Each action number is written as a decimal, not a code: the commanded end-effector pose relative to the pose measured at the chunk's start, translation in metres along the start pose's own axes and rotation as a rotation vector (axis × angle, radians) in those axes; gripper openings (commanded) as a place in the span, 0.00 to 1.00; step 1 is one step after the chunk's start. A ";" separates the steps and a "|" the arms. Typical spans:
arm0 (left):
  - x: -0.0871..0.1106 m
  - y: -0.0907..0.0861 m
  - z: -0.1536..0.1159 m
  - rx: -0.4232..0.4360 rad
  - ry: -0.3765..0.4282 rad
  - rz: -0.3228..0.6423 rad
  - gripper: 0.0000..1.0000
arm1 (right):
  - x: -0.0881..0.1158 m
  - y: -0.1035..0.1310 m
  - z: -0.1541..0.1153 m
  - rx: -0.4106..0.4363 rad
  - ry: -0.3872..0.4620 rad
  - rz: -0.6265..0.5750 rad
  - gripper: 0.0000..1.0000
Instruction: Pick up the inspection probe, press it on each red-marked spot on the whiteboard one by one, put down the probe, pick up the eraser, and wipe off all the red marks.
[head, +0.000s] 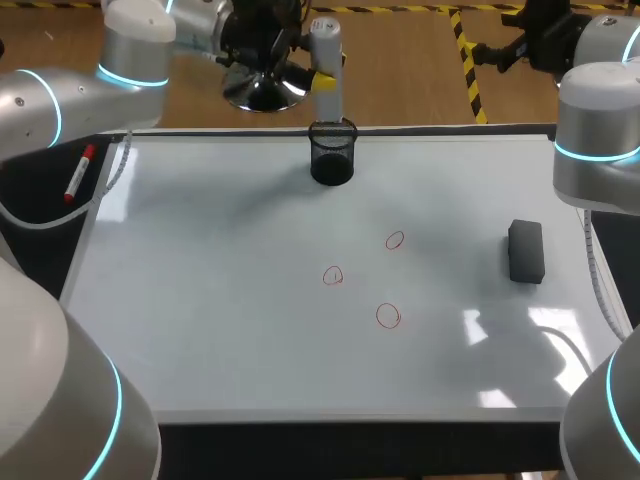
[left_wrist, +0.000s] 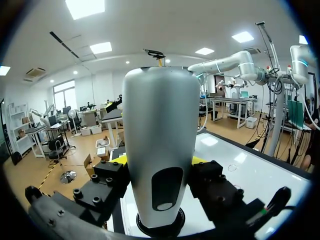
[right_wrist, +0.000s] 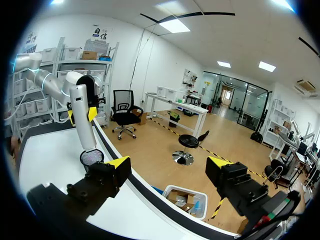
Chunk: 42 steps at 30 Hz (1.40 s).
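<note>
While the whiteboard (head: 220, 300) lies flat across the table, the left gripper (head: 322, 78) is clamped on the grey probe (left_wrist: 160, 140), which stands upright with its lower end at the rim of the mesh cup (head: 332, 152) by the far edge. Right gripper (right_wrist: 167, 167): fingers wide apart, empty, beyond the far edge. Black eraser (head: 526, 251): on the board's right side. Three red marks (head: 388, 316): mid-board, apart from one another.

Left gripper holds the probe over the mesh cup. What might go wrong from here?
The probe has its lower end at the mouth of the mesh cup; an off-line lift might catch the rim and tip it. The red circles are small; a slip in the left gripper may make presses miss.
</note>
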<state>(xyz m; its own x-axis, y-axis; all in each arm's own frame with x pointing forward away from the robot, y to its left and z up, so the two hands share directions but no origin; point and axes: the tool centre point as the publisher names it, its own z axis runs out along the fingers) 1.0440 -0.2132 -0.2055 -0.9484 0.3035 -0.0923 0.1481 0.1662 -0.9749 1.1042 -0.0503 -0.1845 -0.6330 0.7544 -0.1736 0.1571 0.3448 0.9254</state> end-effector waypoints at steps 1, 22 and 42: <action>0.002 -0.002 0.000 -0.003 -0.005 0.001 0.00 | 0.000 0.000 0.000 0.000 0.000 0.000 1.00; 0.052 -0.023 -0.016 -0.038 -0.113 -0.070 0.00 | 0.000 0.000 0.000 0.000 0.000 0.000 1.00; 0.120 -0.048 -0.009 -0.008 -0.208 -0.112 0.00 | 0.000 0.000 0.000 0.000 0.000 0.000 1.00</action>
<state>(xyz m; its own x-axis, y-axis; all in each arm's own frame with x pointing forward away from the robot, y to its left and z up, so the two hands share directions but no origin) 0.9396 -0.1795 -0.1706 -0.9691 0.2465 0.0112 0.0380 0.1940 -0.9803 1.1042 -0.0504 -0.1845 -0.6329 0.7545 -0.1736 0.1571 0.3448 0.9254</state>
